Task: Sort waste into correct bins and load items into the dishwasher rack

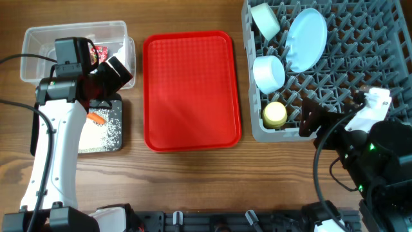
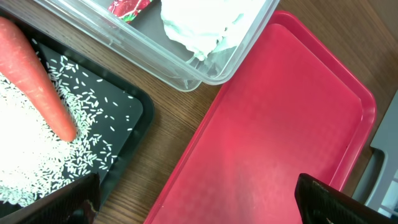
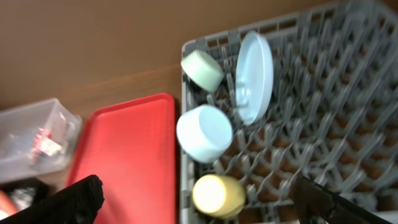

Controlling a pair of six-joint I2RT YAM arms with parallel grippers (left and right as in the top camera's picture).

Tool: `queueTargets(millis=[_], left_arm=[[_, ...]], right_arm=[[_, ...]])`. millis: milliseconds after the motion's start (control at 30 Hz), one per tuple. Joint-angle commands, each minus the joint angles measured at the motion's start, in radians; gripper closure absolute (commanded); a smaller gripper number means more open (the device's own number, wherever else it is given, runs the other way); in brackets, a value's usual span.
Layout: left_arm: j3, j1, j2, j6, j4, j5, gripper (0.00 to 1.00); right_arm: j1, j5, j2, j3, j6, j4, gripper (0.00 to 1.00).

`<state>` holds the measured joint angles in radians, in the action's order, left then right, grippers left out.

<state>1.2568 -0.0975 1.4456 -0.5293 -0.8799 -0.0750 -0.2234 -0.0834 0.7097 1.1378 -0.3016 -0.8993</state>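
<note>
On the desk's left, the clear tub holds the wrapper and tissue. The carrot and rice lie in the black tray, with the left hand spread wide above, empty. At right, the rack carries a mint bowl, blue bowl, plate and cup; the right hand is spread wide, empty.

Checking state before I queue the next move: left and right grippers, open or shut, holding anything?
Left gripper: open, holding nothing.
Right gripper: open, holding nothing.
</note>
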Motion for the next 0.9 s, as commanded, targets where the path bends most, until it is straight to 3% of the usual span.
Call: queueTargets(millis=[0,333,467,600,867], left_arm=[[0.006,-0.004,0.008,0.001,0.000,0.014,0.00],[0.006,-0.004,0.008,0.001,0.000,0.014,0.00],[0.006,-0.004,0.008,0.001,0.000,0.014,0.00],[0.006,-0.004,0.008,0.001,0.000,0.014,0.00],[0.006,-0.004,0.008,0.001,0.000,0.014,0.00]], right_arm=[[0.003,-0.035,-0.010,0.014,0.203,0.012,0.00],[0.003,-0.104,-0.009,0.013,0.214,0.068,0.00],[0.018,-0.099,-0.036,-0.059,0.278,0.202,0.00],[0.071,0.000,-0.112,-0.254,0.361,0.446,0.00],[0.190,0.201,-0.327,-0.730,0.370,0.907,0.00]])
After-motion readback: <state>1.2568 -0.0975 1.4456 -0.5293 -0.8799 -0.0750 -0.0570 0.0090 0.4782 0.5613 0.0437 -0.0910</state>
